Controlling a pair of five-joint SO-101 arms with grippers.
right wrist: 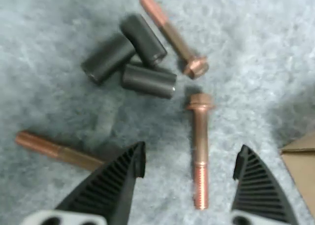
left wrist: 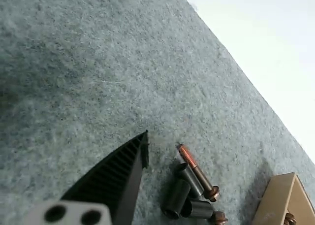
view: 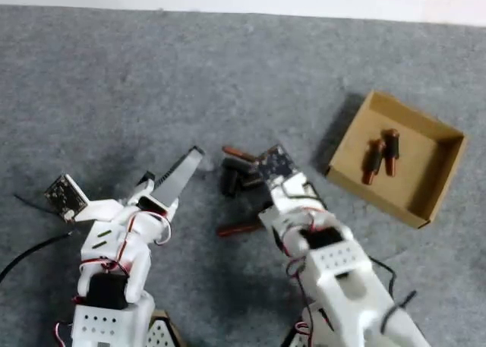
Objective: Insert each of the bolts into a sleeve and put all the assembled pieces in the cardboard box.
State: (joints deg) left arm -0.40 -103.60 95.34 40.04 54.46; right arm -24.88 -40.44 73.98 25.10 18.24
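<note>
You've got two assembled pieces in the cardboard box; three bolts and three sleeves left, right gripper spread open, empty.

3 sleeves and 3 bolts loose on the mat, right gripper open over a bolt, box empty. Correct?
One thing is off: the box isn't empty. The high view shows two assembled pieces lying in it. The rest holds: three sleeves and three bolts loose on the mat, right gripper open over a bolt.
</note>
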